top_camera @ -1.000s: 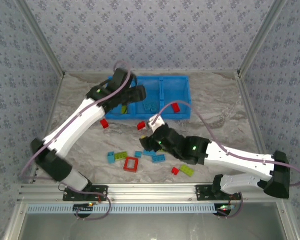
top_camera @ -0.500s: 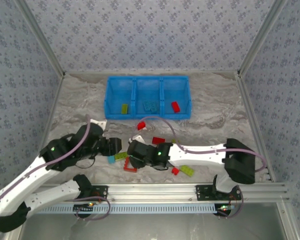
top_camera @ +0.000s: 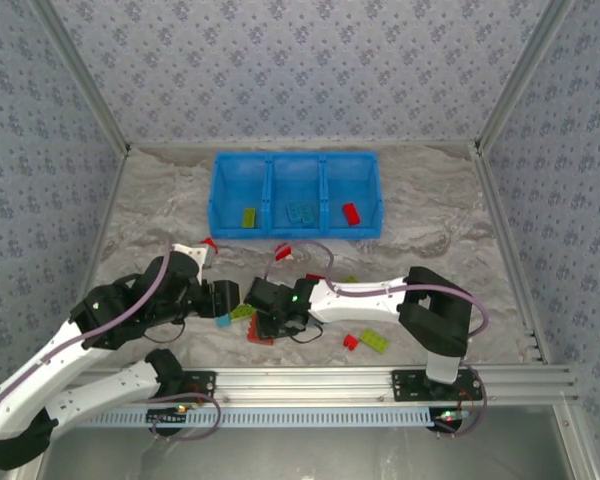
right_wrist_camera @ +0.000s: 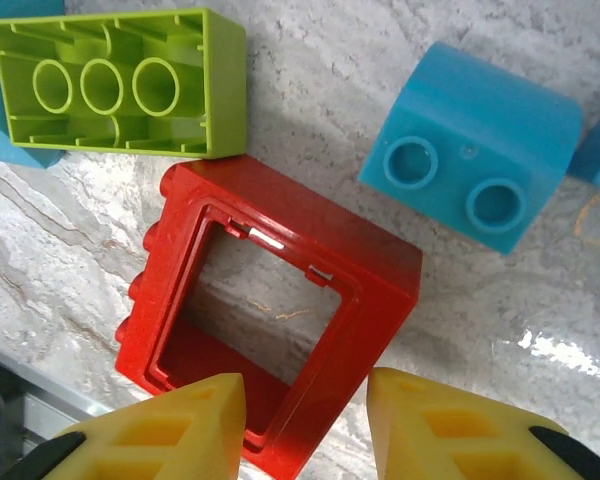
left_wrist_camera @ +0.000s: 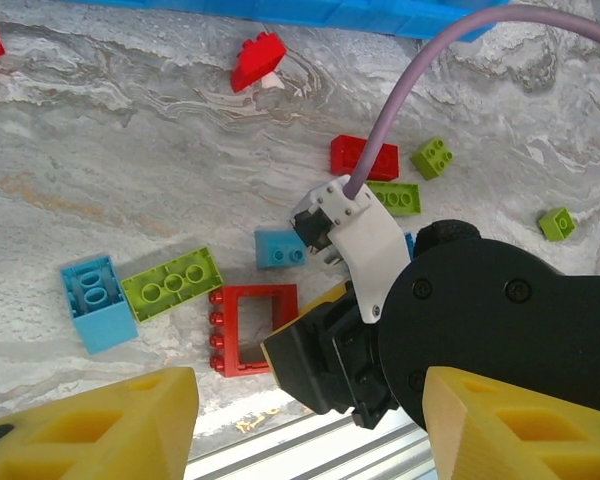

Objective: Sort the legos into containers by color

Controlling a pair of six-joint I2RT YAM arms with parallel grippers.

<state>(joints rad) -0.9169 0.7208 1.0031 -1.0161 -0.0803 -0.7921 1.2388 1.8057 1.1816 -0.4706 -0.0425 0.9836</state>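
Legos [top_camera: 372,341], where are they?
— Mostly loose on the table [top_camera: 160,210] near the arms. The blue bin [top_camera: 295,158] behind them holds one lime, some light blue and one red, one colour per compartment.
— And the grippers?
— My right gripper [right_wrist_camera: 305,400] straddles a corner of the red frame [right_wrist_camera: 365,275]; I cannot tell if it pinches. My left gripper [left_wrist_camera: 305,400] hovers alongside, fingers apart, empty.

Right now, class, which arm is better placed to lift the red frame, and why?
Right. The right gripper straddles one wall of the red frame; the left gripper hangs open farther off, the right arm in its way.
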